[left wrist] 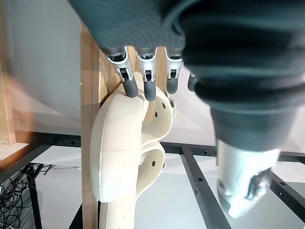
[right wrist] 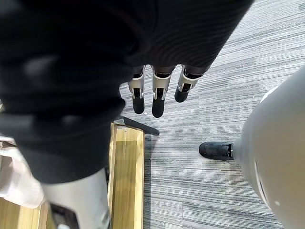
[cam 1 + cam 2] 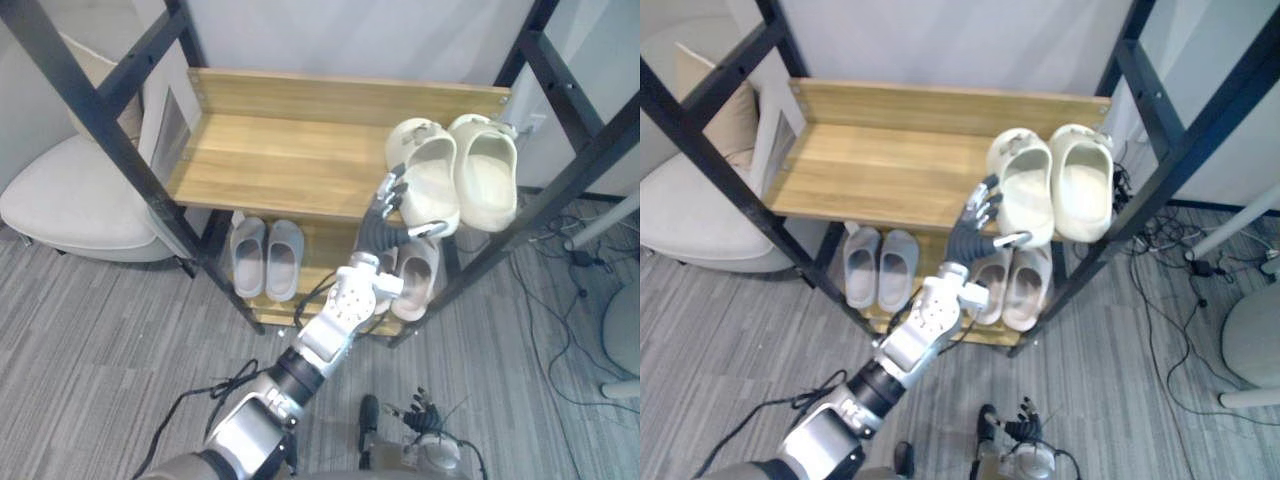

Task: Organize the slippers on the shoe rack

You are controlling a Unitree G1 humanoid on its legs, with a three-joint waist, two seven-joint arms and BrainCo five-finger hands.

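A pair of cream slippers stands at the right end of the upper wooden shelf [image 3: 270, 150], toes toward the wall. The left slipper [image 3: 430, 175] has its heel over the shelf's front edge, and the right slipper [image 3: 487, 170] lies beside it. My left hand [image 3: 385, 225] reaches up from below. It is open, and its straight fingers [image 1: 150, 86] touch the left side of the left cream slipper [image 1: 119, 143], thumb apart near the heel. My right hand [image 3: 420, 412] hangs low over the floor, open, its fingers [image 2: 159, 102] relaxed.
On the lower shelf a grey pair [image 3: 267, 257] sits at the left and a beige pair [image 3: 415, 275] at the right, partly behind my left arm. Black frame posts [image 3: 100, 120] flank the rack. A white cushioned seat [image 3: 70, 205] stands left; cables [image 3: 560, 250] lie right.
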